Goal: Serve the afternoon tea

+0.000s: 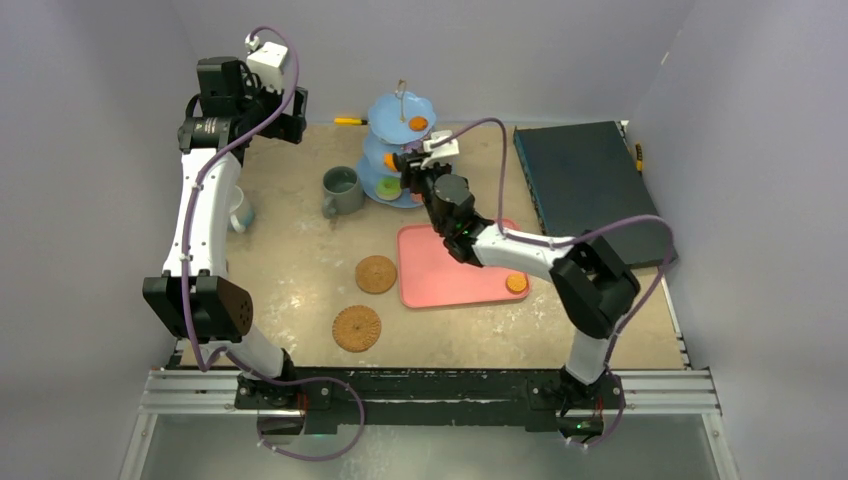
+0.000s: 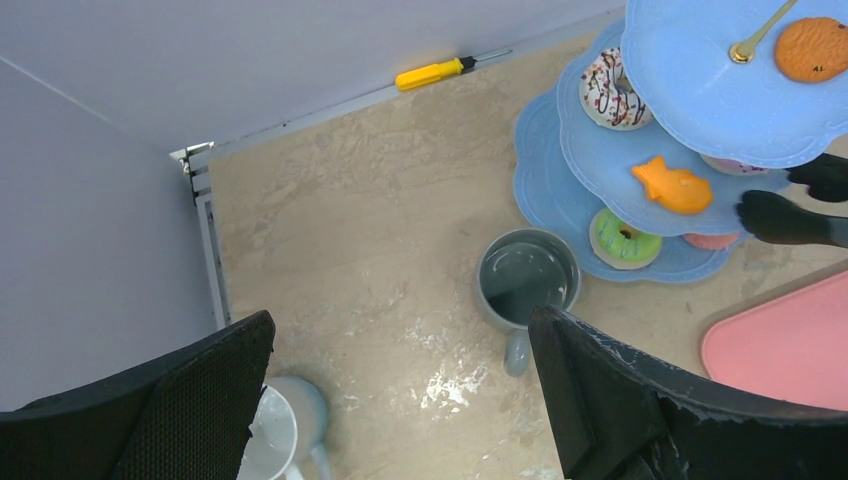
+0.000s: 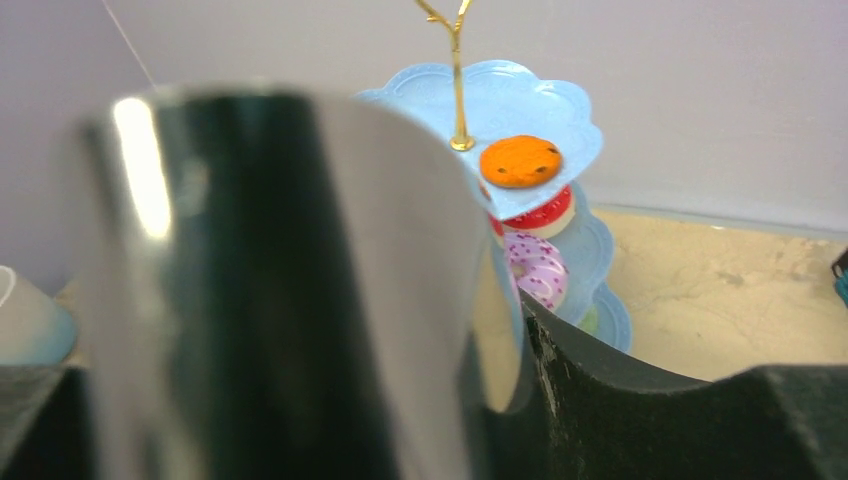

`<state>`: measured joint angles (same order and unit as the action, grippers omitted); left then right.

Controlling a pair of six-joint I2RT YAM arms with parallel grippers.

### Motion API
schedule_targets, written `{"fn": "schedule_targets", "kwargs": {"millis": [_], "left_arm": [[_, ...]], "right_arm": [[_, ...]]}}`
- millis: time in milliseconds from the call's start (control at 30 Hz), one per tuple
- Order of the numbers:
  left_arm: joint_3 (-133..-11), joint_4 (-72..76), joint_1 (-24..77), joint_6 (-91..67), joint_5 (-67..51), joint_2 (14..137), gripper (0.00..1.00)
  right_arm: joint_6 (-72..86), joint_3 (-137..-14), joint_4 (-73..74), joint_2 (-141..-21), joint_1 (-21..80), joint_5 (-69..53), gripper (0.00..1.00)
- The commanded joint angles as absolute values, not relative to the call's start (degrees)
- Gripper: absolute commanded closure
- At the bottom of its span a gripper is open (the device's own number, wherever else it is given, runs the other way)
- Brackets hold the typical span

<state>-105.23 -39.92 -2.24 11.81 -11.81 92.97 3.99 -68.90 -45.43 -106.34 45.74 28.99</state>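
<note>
The blue three-tier stand (image 1: 390,108) is at the back centre, with an orange cookie (image 2: 812,48) on top and an orange fish pastry (image 2: 672,185), a striped doughnut (image 2: 612,90) and a green doughnut (image 2: 622,238) on the tiers below. My right gripper (image 1: 420,170) is shut on the black tongs (image 3: 280,300), whose tips (image 2: 790,215) stand apart beside the middle tier. The grey-green mug (image 1: 343,190) stands left of the stand. The white mug (image 1: 240,210) is further left. Two woven coasters (image 1: 376,274) (image 1: 357,327) lie near the front. My left gripper (image 2: 400,330) hangs open and high above the mugs.
The pink tray (image 1: 450,270) lies under my right arm, with one orange treat (image 1: 516,284) at its near right corner. A dark flat box (image 1: 590,190) fills the back right. A yellow screwdriver (image 1: 350,121) lies along the back wall.
</note>
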Motion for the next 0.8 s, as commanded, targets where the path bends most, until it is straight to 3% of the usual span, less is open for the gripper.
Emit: {"fn": "schedule_targets", "kwargs": {"millis": [0, 400, 767], "left_arm": [[-105.0, -38.1, -2.9, 12.9, -12.7, 90.8, 0.01], [-104.8, -38.4, -2.9, 13.6, -13.8, 91.2, 0.01], [-106.5, -39.0, -3.0, 13.6, -14.7, 92.6, 0.01]], "right_arm": [[7.4, -62.6, -43.8, -96.6, 46.2, 32.5, 0.45], [29.6, -43.0, -6.7, -69.9, 46.9, 45.1, 0.46], [47.5, -42.2, 22.4, -62.7, 47.7, 46.5, 0.46]]}}
